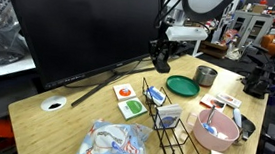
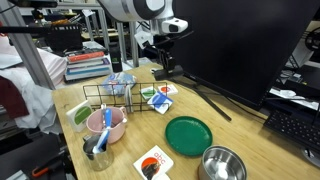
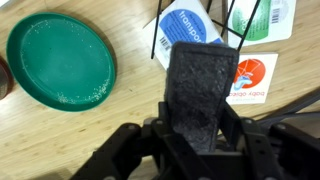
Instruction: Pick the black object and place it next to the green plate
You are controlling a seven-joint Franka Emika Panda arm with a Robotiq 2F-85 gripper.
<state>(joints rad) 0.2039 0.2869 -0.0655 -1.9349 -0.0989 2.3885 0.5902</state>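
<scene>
The gripper (image 3: 198,135) is clenched on the small matte black oblong block (image 3: 203,80), whose long axis runs up the wrist view. The round, shallow green plate (image 3: 60,58) lies at upper left, apart from it.

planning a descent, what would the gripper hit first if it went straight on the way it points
Probably the blue-and-white card, struck by the black object the gripper holds: the block's tip overlaps that card in the wrist view, though depth is unclear. The green plate lies off that line.
</scene>
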